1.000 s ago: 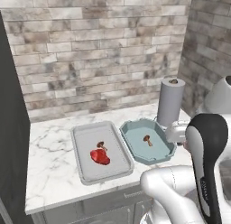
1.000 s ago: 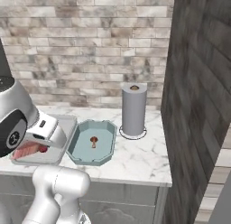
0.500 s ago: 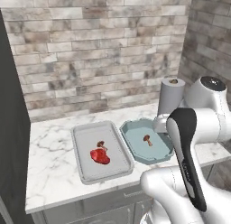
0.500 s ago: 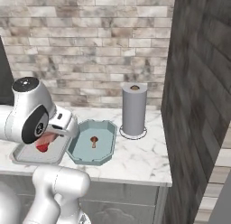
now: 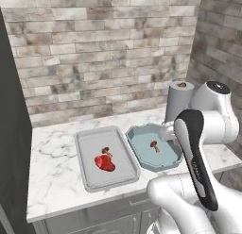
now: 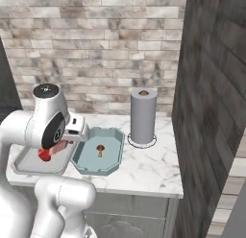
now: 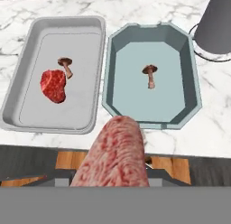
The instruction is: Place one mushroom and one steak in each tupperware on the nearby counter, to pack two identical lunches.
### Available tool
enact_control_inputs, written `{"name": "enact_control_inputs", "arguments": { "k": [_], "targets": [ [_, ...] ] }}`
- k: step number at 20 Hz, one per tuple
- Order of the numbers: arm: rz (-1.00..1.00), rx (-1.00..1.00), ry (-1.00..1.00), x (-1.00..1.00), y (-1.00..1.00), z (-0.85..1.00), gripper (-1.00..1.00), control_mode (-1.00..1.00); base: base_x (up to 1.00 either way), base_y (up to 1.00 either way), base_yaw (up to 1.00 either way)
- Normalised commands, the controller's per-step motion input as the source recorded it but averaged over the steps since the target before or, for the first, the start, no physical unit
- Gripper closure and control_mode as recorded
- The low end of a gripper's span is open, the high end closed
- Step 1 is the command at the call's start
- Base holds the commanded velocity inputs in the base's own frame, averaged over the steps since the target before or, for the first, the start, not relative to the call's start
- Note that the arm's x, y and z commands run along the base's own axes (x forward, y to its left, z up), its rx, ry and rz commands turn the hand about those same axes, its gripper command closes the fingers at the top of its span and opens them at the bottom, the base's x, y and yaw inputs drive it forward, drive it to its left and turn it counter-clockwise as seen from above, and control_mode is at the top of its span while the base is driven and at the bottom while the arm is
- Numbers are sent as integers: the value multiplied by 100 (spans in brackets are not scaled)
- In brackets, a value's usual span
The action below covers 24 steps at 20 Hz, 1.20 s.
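- Grey tupperware point(image 7: 27, 108): 1 mushroom point(image 7: 66, 65), 1 red steak point(image 7: 53, 86); complete.
- Teal tupperware point(image 7: 189, 94), beside grey tupperware: 1 mushroom point(image 7: 150, 74); lacks steak.
- Gripper: holding pink steak point(image 7: 118, 153), undelivered.

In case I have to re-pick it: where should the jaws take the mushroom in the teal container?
Take the mushroom by its pale stem, coming straight down from above. It lies flat on its side in the middle of the teal container, cap toward the back wall, well clear of the rim. Set the jaws across the stem just below the cap; the round cap would probably slip.
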Motion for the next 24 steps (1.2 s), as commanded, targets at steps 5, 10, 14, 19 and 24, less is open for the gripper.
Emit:
{"name": "enact_control_inputs", "arguments": {
  "k": [5, 10, 14, 19, 24],
  "targets": [
    [16, -1, 0, 6, 0, -25, 100, -100, 0, 0, 0],
    [14, 0, 0, 29, 0, -20, 100, -100, 0, 0, 0],
    [12, -1, 0, 42, 1, -31, 100, -100, 0, 0, 0],
    [9, -2, 0, 53, 6, -40, 100, -100, 0, 0, 0],
    [6, -3, 0, 53, 10, -45, 100, -100, 0, 0, 0]
  ]
}}
